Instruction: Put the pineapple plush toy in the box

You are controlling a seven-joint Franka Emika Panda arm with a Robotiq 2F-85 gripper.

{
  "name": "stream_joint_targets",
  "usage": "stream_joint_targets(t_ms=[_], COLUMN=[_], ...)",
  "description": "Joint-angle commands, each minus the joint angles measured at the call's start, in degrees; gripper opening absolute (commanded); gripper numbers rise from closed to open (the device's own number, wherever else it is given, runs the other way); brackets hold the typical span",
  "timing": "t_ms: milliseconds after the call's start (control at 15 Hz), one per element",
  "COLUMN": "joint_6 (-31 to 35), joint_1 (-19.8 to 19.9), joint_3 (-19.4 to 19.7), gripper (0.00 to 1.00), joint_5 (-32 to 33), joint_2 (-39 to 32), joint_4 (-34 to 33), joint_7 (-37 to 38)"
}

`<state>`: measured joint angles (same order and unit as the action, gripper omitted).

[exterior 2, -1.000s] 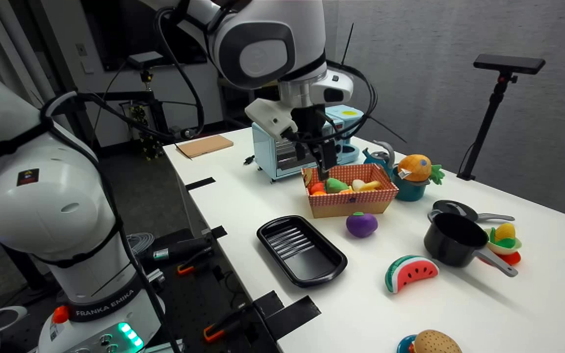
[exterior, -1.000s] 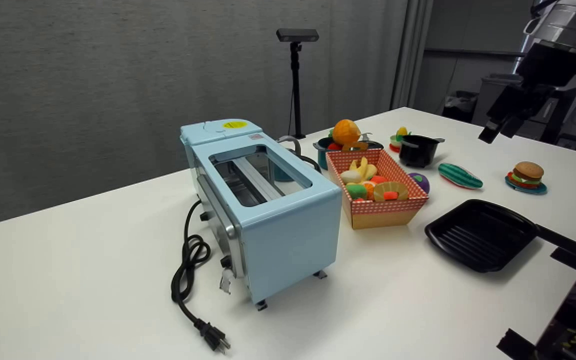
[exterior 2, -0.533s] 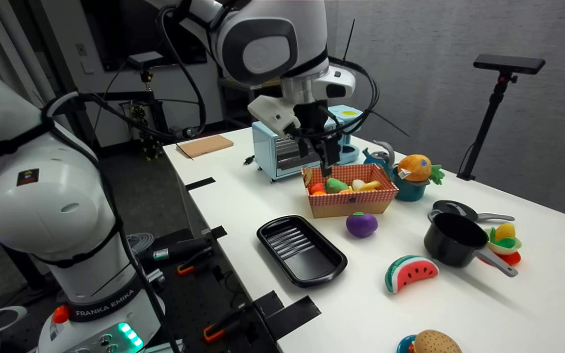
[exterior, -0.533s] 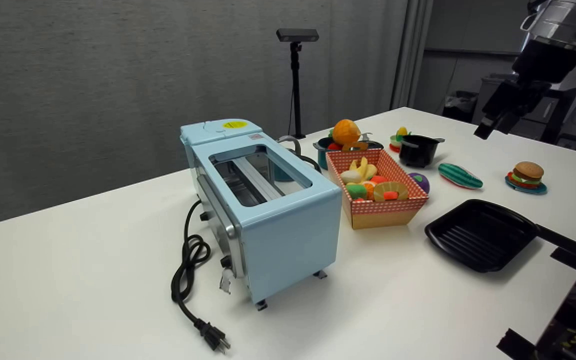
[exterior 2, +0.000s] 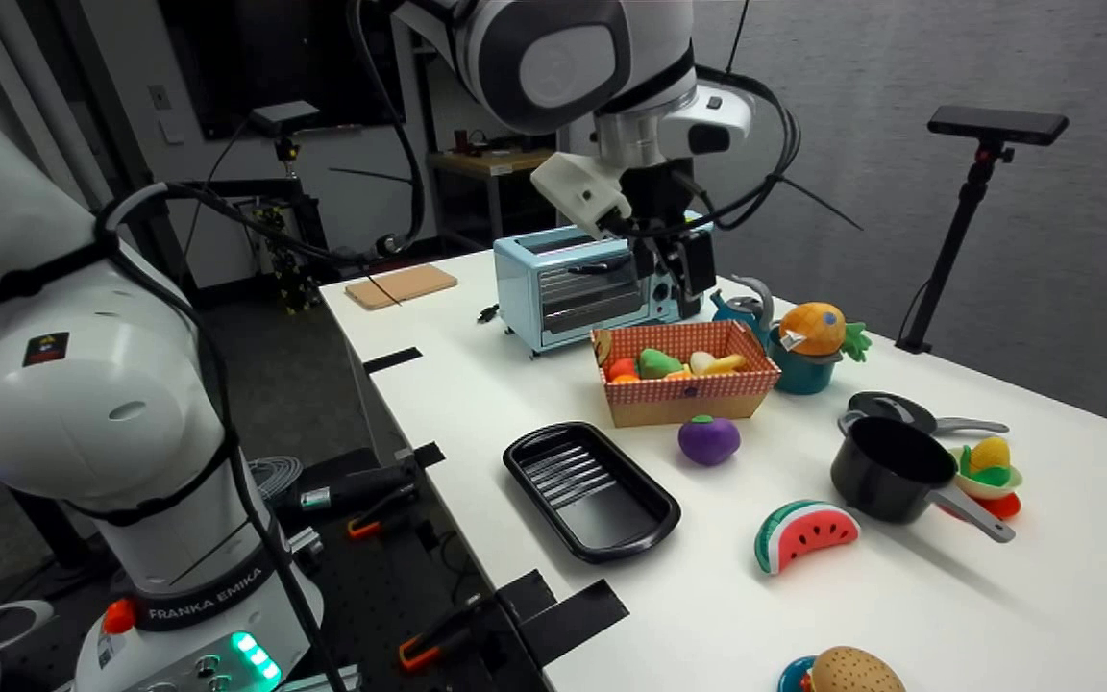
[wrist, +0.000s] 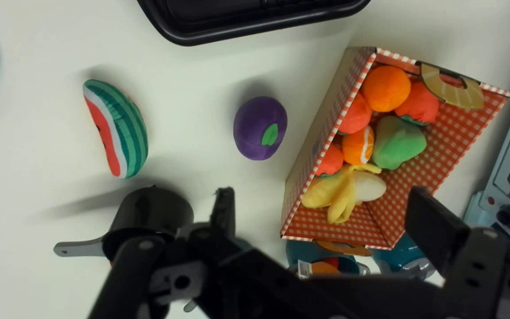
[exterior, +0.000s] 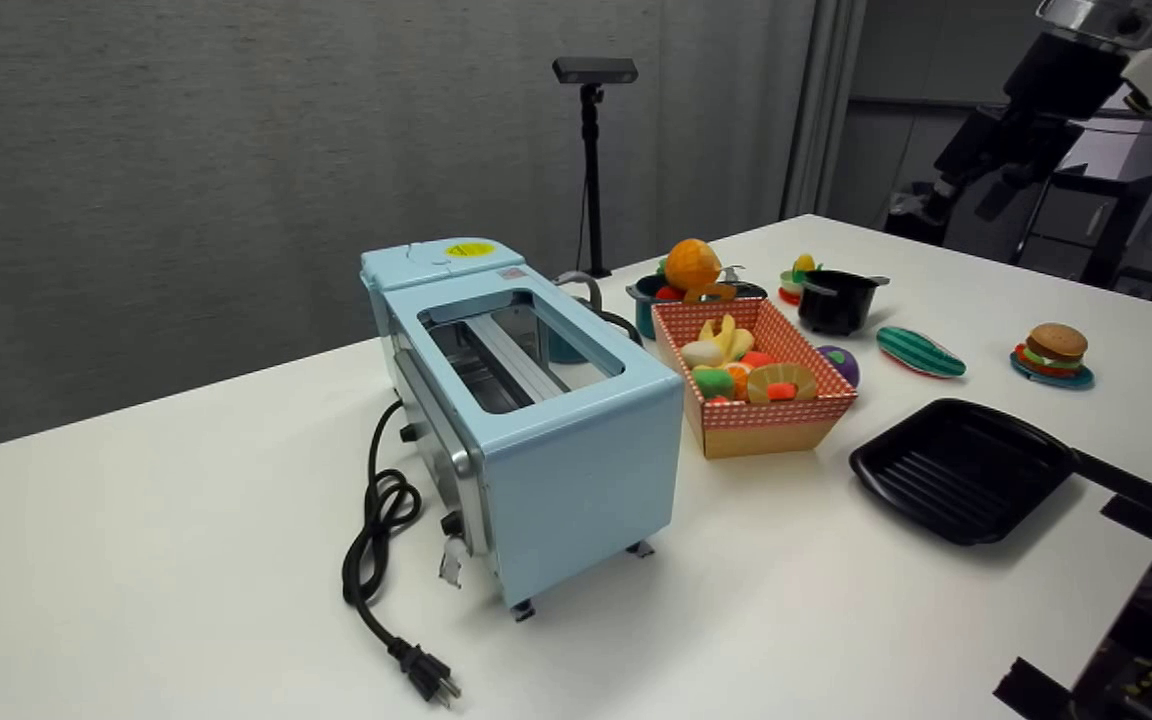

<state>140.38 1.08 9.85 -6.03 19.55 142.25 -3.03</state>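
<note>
Pineapple plush toy (exterior: 692, 264) in an exterior view: it rests on top of a teal pot (exterior: 646, 312), near the edge of my white worktop (exterior: 186, 540) that runs along the grey wall (exterior: 236, 200). Just beside the pot stands the open box (exterior: 761, 434), with toy fruit (exterior: 727, 343) inside. A black cord (exterior: 373, 545) lies coiled beside the light-blue toaster (exterior: 581, 480).

In an exterior view I see a brown board (exterior 2: 401, 286) near one corner of the worktop, and black tape (exterior 2: 575, 620) crossing the edge nearest my base (exterior 2: 203, 586). Beyond that corner the room shows a wooden-topped bench (exterior 2: 496, 161), a dark screen (exterior 2: 265, 58) and grey floor (exterior 2: 270, 384). A camera stand (exterior 2: 952, 250) rises by the edge along the grey wall.

In the wrist view my gripper (wrist: 321, 195) is spread wide, hanging above the worktop. Soft shadows from a watermelon slice (wrist: 120, 128) and a purple toy (wrist: 257, 128) fall across the white. The gripper hides much of the teal pot at the box's end.
</note>
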Motion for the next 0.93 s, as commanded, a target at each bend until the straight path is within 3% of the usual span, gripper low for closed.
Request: stream_joint_targets(t_ms=[0, 867], joint_6=[2.6, 14.8], joint_1=[1.9, 2.6], joint_3=[-0.4, -2.7], gripper=[1.00, 1.00], joint_5=[-2.2, -2.0], joint_2=[-4.7, -23.0], joint_4=[-4.5, -18.7], joint_7=[2.6, 18.3])
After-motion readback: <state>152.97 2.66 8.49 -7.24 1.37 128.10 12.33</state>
